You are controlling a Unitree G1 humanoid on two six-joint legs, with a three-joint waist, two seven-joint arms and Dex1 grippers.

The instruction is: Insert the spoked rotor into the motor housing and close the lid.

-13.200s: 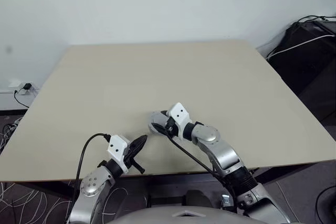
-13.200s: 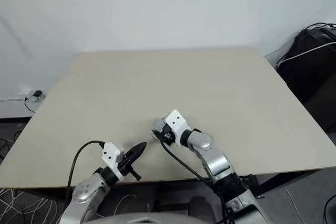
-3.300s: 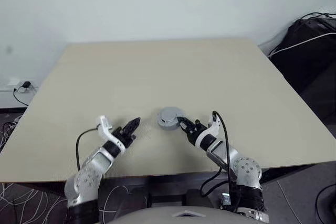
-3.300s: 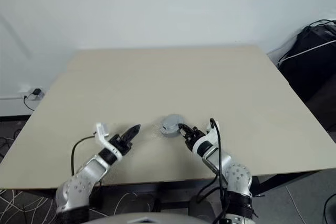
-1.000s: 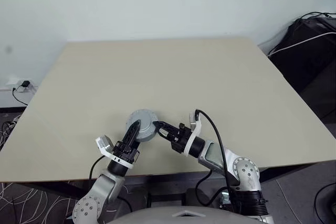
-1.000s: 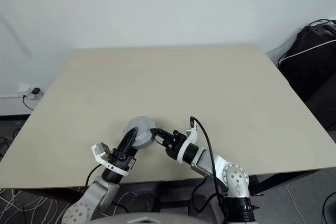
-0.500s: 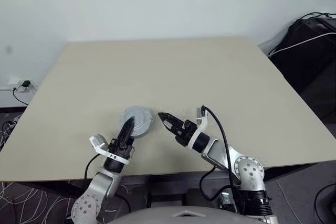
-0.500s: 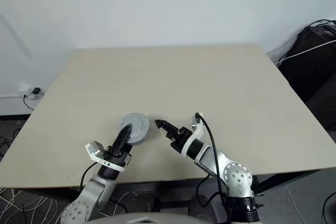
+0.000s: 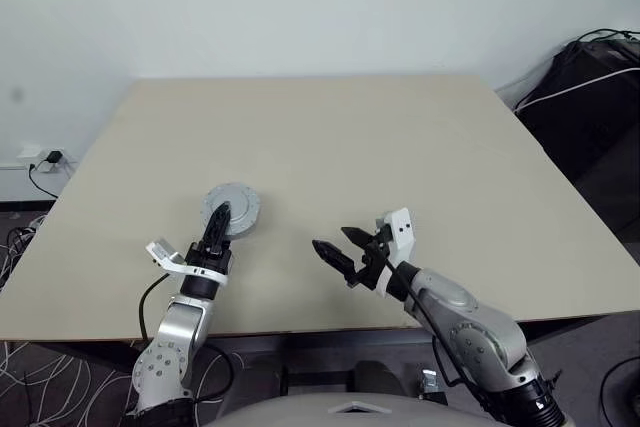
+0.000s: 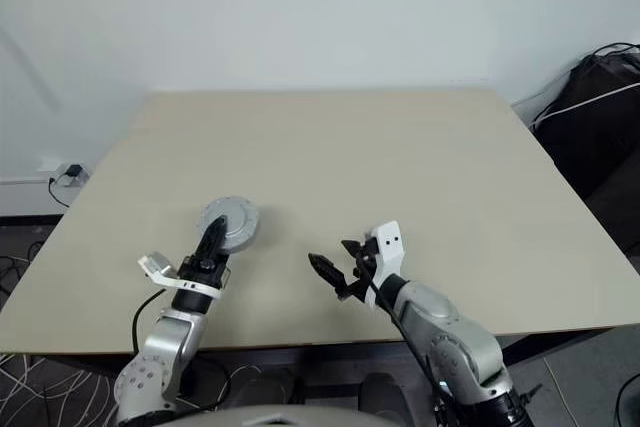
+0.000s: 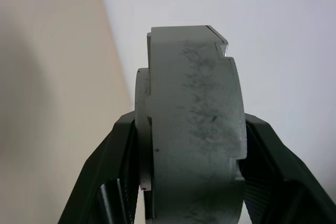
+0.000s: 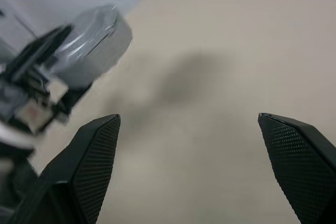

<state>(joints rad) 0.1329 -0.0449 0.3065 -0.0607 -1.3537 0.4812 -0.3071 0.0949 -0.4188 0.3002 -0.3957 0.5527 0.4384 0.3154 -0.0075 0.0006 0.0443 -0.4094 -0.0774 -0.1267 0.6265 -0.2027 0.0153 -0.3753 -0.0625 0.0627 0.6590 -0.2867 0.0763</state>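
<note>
Now, starting at your left: the left gripper (image 9: 214,223) is clamped across the flat faces of a thick, round, light-grey metal assembly (image 9: 231,211), which reads as the motor housing with the lid already seated on it. You hold it just above the beige table (image 9: 400,147), over the part towards the near left corner, its flat face turned up towards the head camera. From the left wrist you see its rim stepped between the two black fingers (image 11: 107,182), with no visible gap at the seam. I judge the closing done, so what remains is to set it down cleanly: lower until the base rests flat, then let go without twisting, so the lid is not knocked askew. Moving right, your right gripper (image 9: 341,244) hangs empty with its jaws spread wide, near the front edge and well apart from the assembly. Leave it there.
</note>
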